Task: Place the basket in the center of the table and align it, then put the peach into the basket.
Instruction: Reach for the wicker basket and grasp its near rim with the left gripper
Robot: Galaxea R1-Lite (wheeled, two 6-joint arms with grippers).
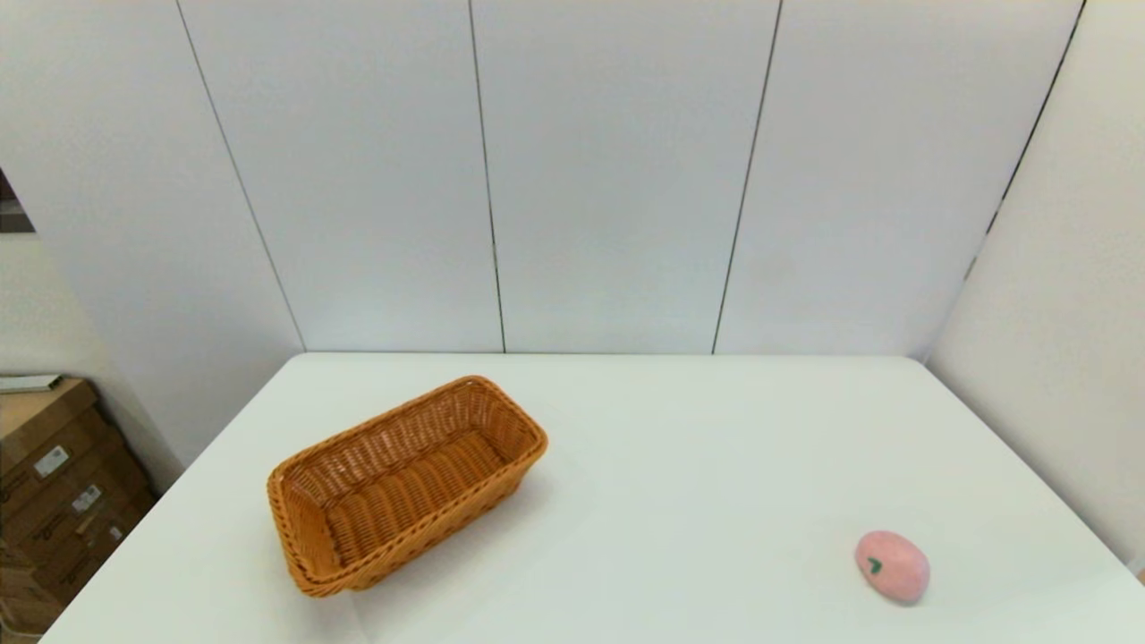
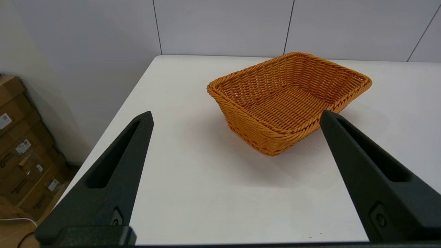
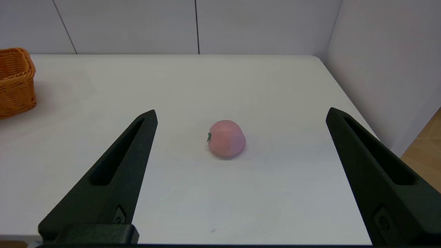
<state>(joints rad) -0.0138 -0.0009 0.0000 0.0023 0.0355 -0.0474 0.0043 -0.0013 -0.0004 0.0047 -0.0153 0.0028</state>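
The orange-brown wicker basket sits empty on the left half of the white table, turned at an angle to the table's edges. The pale pink peach lies near the front right of the table, far from the basket. Neither arm shows in the head view. My left gripper is open, hanging short of the basket near the table's front left edge. My right gripper is open too, back from the peach, which lies in line with the gap between its fingers.
Cardboard boxes are stacked on the floor left of the table. White wall panels stand behind the table and along its right side. The basket's end shows far off in the right wrist view.
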